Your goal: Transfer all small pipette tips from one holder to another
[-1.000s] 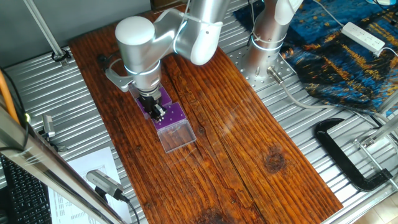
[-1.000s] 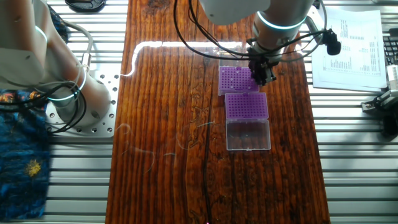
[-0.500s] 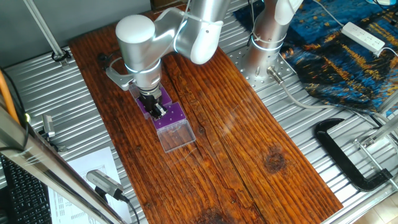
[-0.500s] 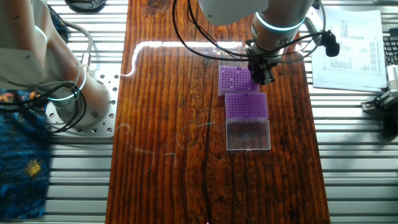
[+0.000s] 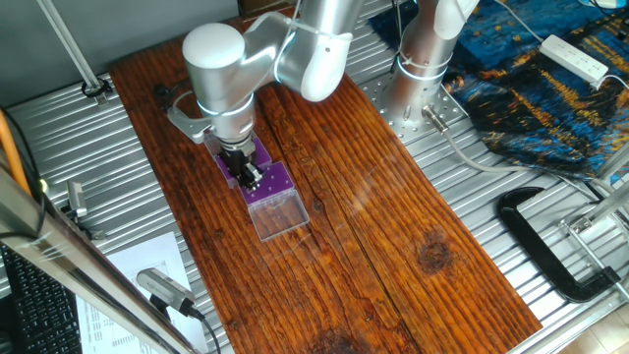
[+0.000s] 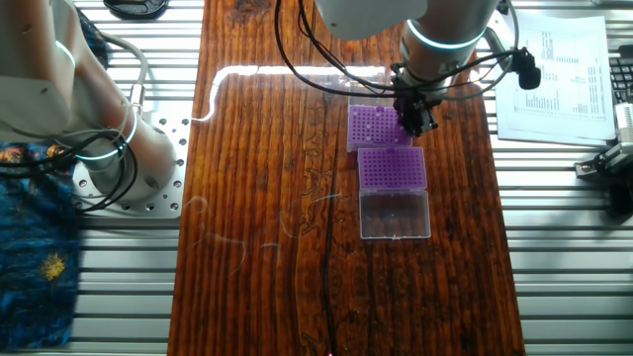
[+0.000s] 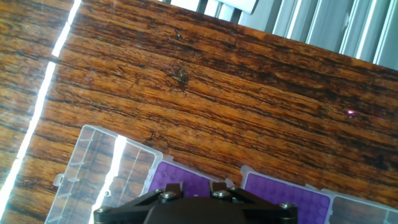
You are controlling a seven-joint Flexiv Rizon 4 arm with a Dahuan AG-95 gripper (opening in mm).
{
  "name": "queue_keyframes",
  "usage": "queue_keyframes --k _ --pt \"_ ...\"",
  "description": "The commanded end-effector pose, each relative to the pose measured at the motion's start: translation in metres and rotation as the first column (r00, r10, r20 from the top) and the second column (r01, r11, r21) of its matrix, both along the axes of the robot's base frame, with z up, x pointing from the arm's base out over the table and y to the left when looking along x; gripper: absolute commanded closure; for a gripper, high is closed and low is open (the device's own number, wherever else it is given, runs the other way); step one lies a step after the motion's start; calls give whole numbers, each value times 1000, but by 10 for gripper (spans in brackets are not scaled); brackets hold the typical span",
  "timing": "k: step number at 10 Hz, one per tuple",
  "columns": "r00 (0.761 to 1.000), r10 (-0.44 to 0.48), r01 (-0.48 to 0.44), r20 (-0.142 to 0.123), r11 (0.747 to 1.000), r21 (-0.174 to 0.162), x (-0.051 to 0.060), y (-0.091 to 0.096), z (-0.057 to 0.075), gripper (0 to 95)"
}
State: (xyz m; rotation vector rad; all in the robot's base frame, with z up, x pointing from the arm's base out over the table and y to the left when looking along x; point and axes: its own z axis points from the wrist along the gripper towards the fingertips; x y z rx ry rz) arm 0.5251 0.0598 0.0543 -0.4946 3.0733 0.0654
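Two purple holders lie end to end on the wooden table, each in a clear hinged box. The far holder (image 6: 376,129) carries small pipette tips (image 6: 368,119) seen as pale dots. The near holder (image 6: 392,168) has its clear lid (image 6: 395,214) folded out in front. My gripper (image 6: 418,119) hangs low over the far holder's right edge, near the seam between the two. In the hand view both holders (image 7: 177,180) (image 7: 287,196) show under the gripper (image 7: 194,185). Its fingers (image 7: 168,186) stand a little apart with purple rack between them.
A printed sheet (image 6: 559,74) lies right of the table on the metal bench. A second arm's base (image 6: 119,158) stands at the left. A black clamp (image 5: 550,246) and a power strip (image 5: 578,57) lie off the board. A clear lid (image 7: 102,171) lies at each end of the holders.
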Motion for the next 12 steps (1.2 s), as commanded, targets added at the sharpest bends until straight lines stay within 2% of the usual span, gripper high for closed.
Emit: queue_keyframes --k 1,5,6,12 --pt "1000 -3 3 -5 1000 -3 0 0 0 950" --pt "1000 -3 3 -5 1000 -2 -1 -1 0 950" --pt "1000 -1 1 -4 1000 1 -1 -1 1 760" --pt "1000 1 -1 -8 1000 -4 -2 -1 0 760"
